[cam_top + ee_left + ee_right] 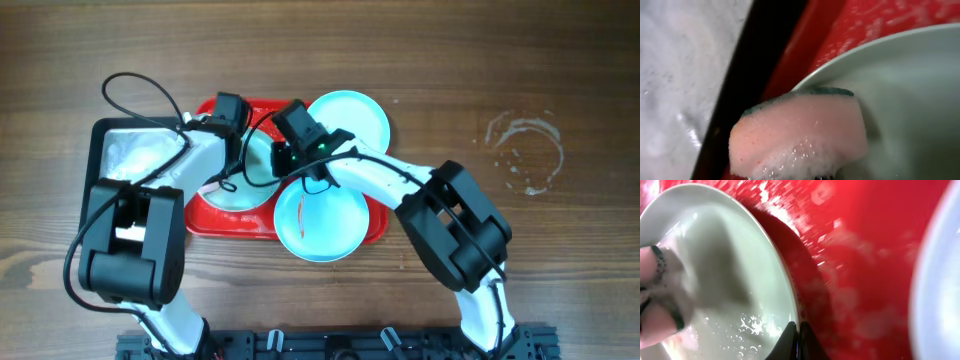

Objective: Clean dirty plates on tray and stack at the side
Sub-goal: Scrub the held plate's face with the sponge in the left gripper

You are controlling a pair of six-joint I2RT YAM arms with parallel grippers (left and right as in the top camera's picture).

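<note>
Three pale turquoise plates lie on the red tray (205,216). One is at the back right (347,120), one at the front (322,222), and one at the left (240,196) under both grippers. My right gripper (286,163) is shut on the left plate's rim (799,336); the plate (735,280) is wet and foamy. My left gripper (246,146) holds a soapy pink sponge with a green top (800,132) against the same plate (910,100) near its rim. Its fingers are almost entirely hidden below the sponge. The sponge also shows in the right wrist view (655,297).
A black tub of foamy water stands left of the tray and shows in the left wrist view (685,75). Wet tray floor (865,255) lies between plates. Water marks (525,150) are on the wooden table at the right.
</note>
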